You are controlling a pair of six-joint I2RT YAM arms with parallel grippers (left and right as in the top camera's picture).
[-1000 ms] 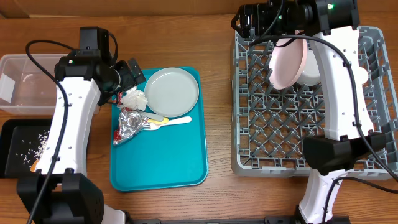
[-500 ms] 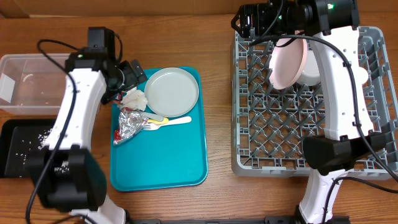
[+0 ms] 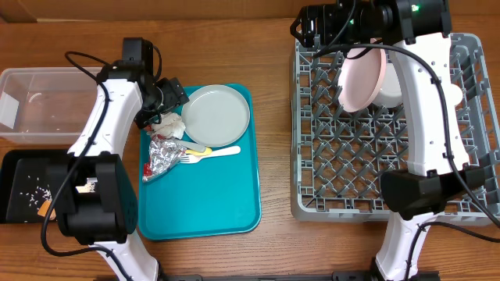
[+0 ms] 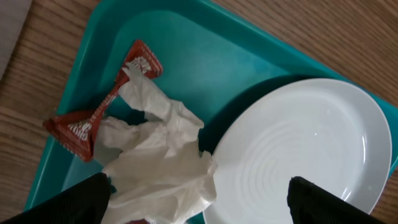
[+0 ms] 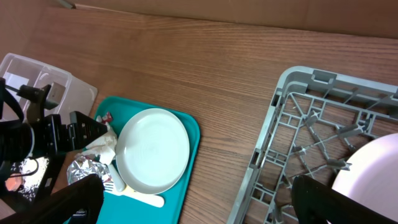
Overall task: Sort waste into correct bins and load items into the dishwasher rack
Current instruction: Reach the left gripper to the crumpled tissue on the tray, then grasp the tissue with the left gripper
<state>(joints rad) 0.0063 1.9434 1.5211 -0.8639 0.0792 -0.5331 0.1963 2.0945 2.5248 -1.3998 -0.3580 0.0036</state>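
Teal tray (image 3: 203,195) directly under left claw (image 3: 166,107), most of it nearer than claw. Wooden table (image 3: 273,117) beneath tray. Cardboard wall (image 3: 195,6) beyond claw.

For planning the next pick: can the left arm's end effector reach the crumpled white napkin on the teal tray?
Probably yes. The left end effector is open close above the napkin, and nothing covers it; the plate lies beside it.

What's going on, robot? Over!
Left gripper open over napkin. Right gripper open by rack; pink plate standing in it. Wrapper and grey plate crowd the napkin.
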